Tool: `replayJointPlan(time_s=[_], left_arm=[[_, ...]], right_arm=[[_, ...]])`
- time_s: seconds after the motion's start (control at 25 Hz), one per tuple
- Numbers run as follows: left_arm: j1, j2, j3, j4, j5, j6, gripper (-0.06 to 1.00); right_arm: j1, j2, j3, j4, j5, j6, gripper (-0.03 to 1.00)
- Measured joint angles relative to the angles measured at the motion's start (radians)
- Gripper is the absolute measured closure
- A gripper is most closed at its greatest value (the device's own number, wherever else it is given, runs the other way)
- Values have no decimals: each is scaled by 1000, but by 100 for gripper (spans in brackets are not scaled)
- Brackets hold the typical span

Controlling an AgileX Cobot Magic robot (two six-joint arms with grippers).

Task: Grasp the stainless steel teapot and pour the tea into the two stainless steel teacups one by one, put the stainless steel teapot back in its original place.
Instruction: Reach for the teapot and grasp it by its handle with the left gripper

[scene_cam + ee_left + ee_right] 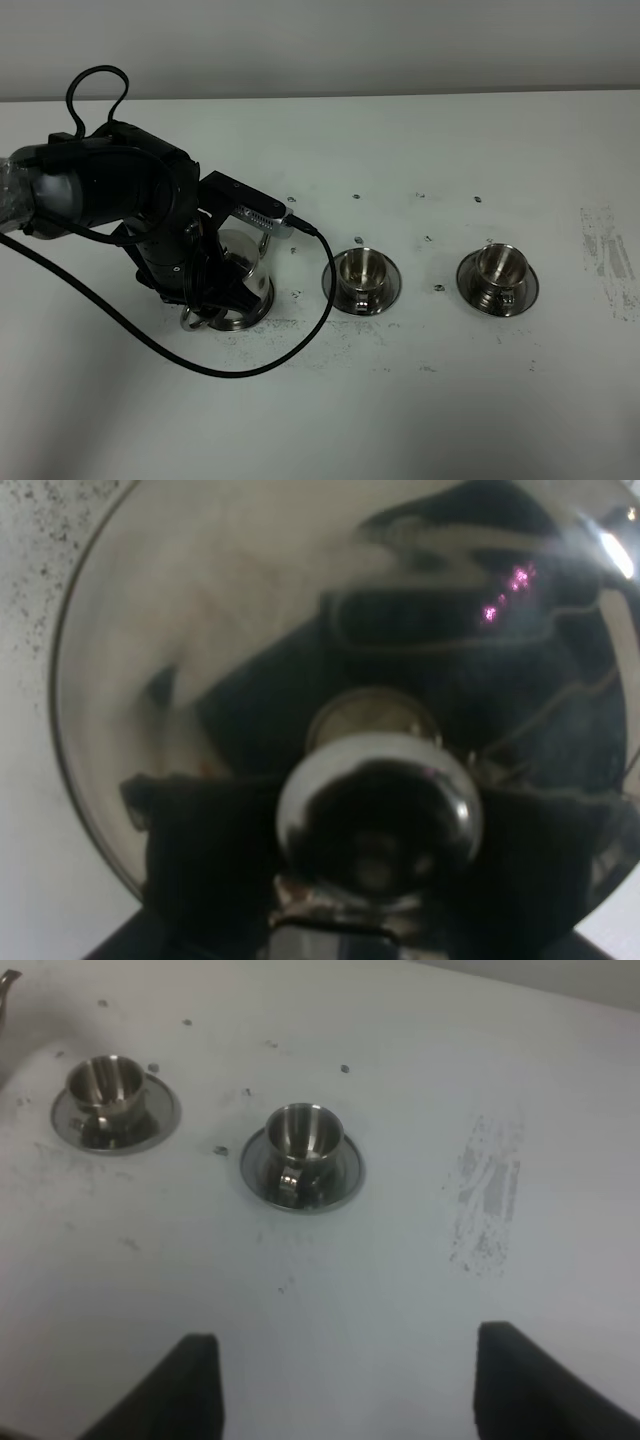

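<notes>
The left gripper (222,292) sat close over the stainless steel teapot (245,265), likely lining up on its handle; whether it gripped could not be told. The teapot rested on the table (238,321). The right gripper (348,1370) waited idle, jaws apart and empty.

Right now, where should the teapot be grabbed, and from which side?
Probably the loop handle, sticking out at the teapot's near-left, away from the cups. Come down from above on that side: the domed lid and round knob look too slick to pinch.
</notes>
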Motion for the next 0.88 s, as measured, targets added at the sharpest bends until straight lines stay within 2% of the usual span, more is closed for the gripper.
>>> replayJointPlan(time_s=[0.72,0.88], left_arm=[[0,0,0,0,-10,27,48],[0,0,0,-1,-2,22,52]], right_arm=[[0,0,0,0,0,0,45],[0,0,0,0,0,0,45]])
